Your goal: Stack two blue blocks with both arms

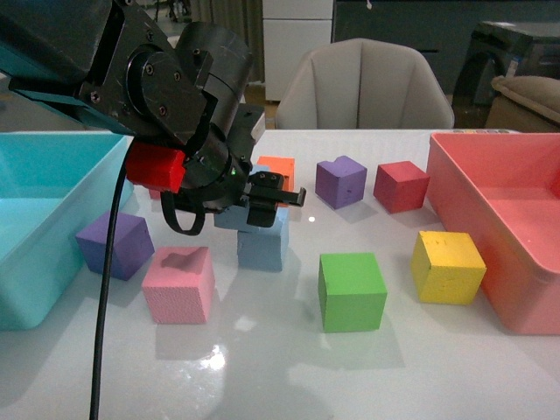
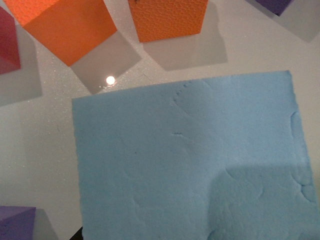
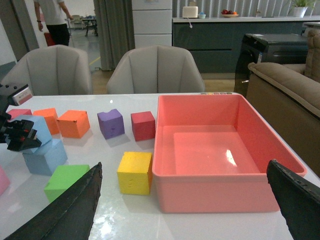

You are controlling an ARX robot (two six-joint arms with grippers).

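My left gripper, on the black arm with a red part, is shut on a pale blue block. It holds that block on top of the second blue block, shifted a little to the left; whether the two touch I cannot tell. Both blocks also show in the right wrist view, the upper one over the lower one. A blue foam face fills most of the left wrist view and hides the jaws. My right gripper is open wide and empty, off to the right over the table's front.
A turquoise bin stands at the left and a pink bin at the right. Around the stack lie a purple cube, pink cube, green cube, yellow cube and orange cube.
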